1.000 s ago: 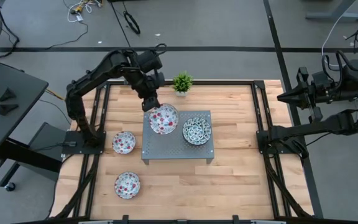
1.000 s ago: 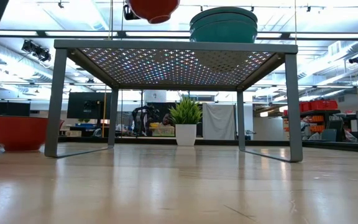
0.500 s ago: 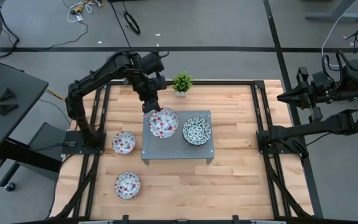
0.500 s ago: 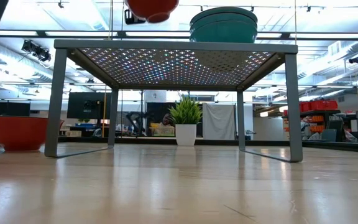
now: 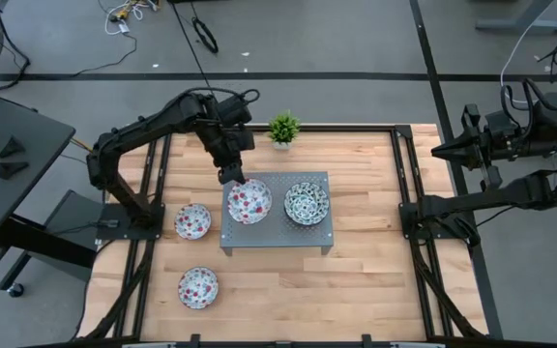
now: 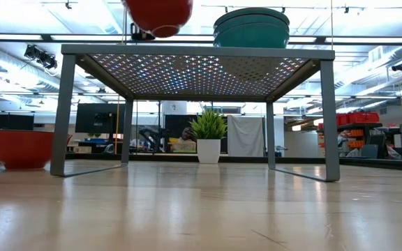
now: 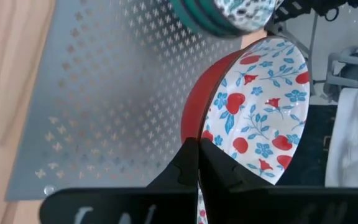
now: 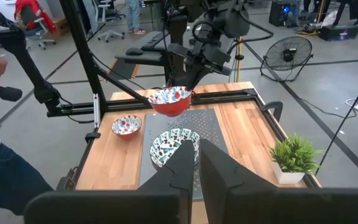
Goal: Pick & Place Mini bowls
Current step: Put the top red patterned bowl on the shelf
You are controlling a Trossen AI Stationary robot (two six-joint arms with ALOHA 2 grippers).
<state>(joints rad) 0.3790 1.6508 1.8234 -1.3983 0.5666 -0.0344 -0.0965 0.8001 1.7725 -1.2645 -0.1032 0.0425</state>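
Wooden table (image 5: 375,280), grey perforated rack (image 5: 277,232) in the middle.
Left gripper (image 5: 230,174) pinches a red floral bowl's (image 5: 249,201) rim above the rack beside the stacked blue-green bowls (image 5: 307,203), probably to set it down; right gripper (image 5: 440,151) waits off-table, fingers nearly together.

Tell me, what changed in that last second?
The left hand, still pinching the rim of the red-flowered white ceramic bowl, lowered it toward the grey perforated metal stand. The blue-patterned bowls, both floral bowls on the wooden table and the right arm stayed put.
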